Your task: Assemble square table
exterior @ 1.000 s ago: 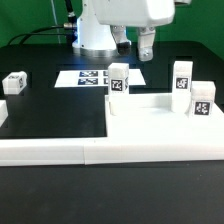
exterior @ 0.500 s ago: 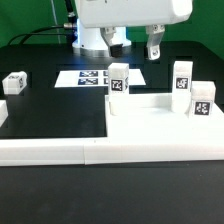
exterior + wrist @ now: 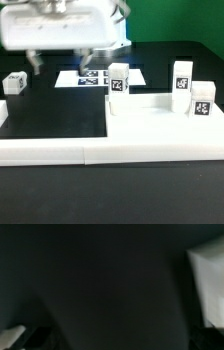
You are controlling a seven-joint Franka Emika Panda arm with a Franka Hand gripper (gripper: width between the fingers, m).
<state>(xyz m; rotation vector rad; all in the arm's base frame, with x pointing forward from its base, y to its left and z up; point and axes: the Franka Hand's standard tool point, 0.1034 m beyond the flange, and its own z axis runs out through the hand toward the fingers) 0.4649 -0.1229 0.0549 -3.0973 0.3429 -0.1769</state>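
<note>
The square tabletop slab lies in the white corner at the exterior view's right. Three white tagged legs stand upright: one at the slab's far left edge, two at its right. A fourth leg lies on the black table at the far left. My gripper is motion-blurred above the table's left half, between the lying leg and the marker board. Its fingers stand apart with nothing between them. The wrist view is dark and blurred and shows no part clearly.
The marker board lies flat on the table behind the slab's left edge. The long low white border wall runs along the front. The robot base is hidden behind the blurred hand.
The hand has swung fast from above the marker board's right end toward the exterior view's left and looks larger and blurred. The legs and slab have not moved.
</note>
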